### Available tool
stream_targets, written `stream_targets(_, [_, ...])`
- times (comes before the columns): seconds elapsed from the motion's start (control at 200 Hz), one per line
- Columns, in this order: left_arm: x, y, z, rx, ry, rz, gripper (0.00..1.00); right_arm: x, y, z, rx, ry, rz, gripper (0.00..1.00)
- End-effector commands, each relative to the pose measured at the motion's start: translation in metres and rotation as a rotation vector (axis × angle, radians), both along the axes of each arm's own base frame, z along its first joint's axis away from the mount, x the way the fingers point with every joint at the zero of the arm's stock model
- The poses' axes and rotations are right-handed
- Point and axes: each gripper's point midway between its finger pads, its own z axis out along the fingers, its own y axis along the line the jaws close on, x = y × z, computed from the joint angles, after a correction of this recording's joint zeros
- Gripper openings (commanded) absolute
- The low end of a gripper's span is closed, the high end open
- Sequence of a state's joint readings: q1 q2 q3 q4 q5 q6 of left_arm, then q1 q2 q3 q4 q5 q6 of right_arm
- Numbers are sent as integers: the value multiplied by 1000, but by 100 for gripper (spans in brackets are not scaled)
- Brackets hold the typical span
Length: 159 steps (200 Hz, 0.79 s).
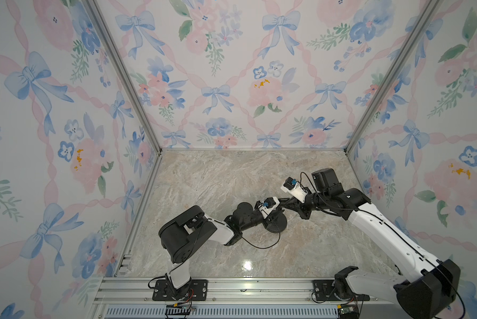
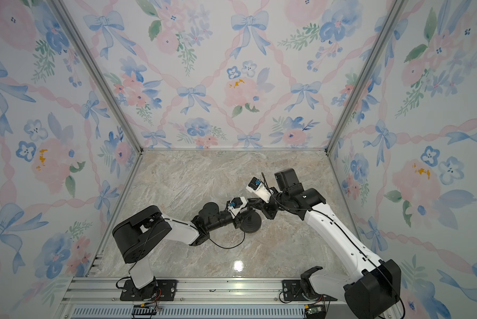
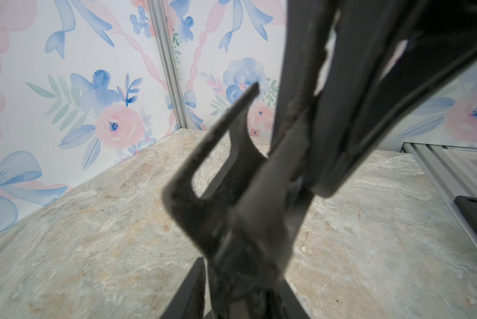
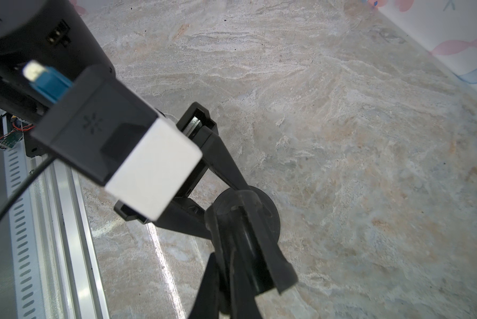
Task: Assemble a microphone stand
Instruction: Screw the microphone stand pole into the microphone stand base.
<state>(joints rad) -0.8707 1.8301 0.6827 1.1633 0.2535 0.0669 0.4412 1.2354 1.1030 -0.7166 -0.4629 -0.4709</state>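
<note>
Saw the left gripper [image 4: 227, 208] raised near mid-table, with fingers narrowed around the rod [image 3: 243, 248]; could not tell whether pinching it or just short of contact. Found the disc base [image 4: 270, 218] lying flat on the marble tabletop [image 1: 232, 179], mid-table, with the rod standing up from its centre hub. Gripped the rod at its clip head [image 3: 193, 210] from the right, with the right gripper [image 1: 281, 206] pressed together on it. Judged the joining well along, with both parts apparently mated. Left to do, probably: seating or tightening the rod, then letting go.
</note>
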Motion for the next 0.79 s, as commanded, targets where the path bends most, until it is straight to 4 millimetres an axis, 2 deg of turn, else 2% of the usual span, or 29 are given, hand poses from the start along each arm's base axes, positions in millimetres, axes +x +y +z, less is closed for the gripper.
stream_targets(0.0, [8, -4, 11, -35, -17, 13, 26, -13, -32, -61, -191, 194, -83, 0])
stream_targets(0.14, [8, -5, 7, -28, -12, 13, 19, -15, -31, -58, -188, 187, -69, 0])
stream_targets(0.35, [8, -9, 4, -23, -12, -10, 3, -19, -31, -56, -188, 186, -56, 2])
stream_targets(0.475, [7, -9, -1, -14, -7, -14, 1, -23, -29, -48, -176, 165, -18, 10])
stream_targets(0.575, [6, -8, -6, -1, -7, -16, 0, -29, -26, -40, -188, 136, 30, 21])
stream_targets(0.68, [7, -7, -11, 13, -11, -10, 0, -35, -17, -25, -185, 123, 79, 32])
stream_targets(0.79, [6, -7, -16, 24, -9, -13, 0, -37, -10, -1, -146, 83, 98, 35])
